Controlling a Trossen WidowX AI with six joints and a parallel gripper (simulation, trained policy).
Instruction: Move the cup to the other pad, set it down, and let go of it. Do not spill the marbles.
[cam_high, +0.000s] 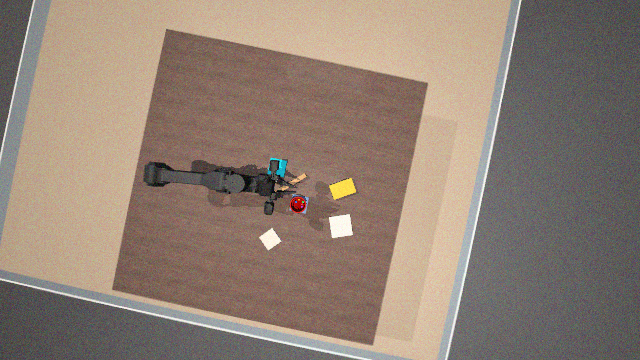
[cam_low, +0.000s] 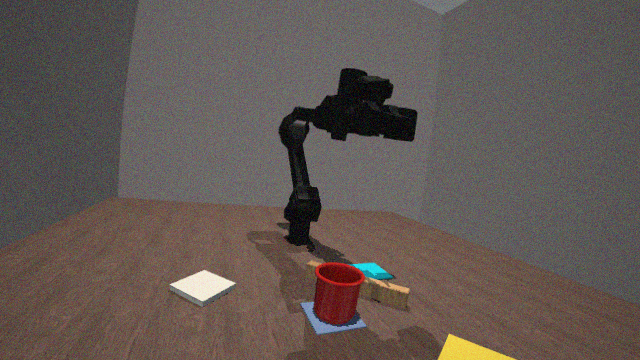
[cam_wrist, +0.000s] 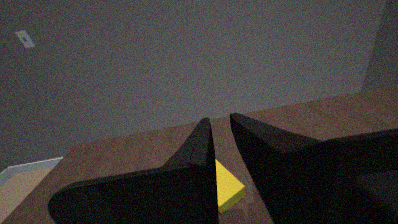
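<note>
The red cup stands upright on the blue pad. Several small coloured marbles show inside it from above. A flat cyan square lies behind the cup, partly under the hand in the overhead view. Two flat white squares also lie on the table. Which of these is the other pad, I cannot tell. My gripper is shut to a narrow gap with nothing between its fingers. It is high above the table, away from the cup.
A wooden bar lies between the cup and the cyan square. A yellow block lies farther out from the arm. The nearer white square shows at the left in the exterior view.
</note>
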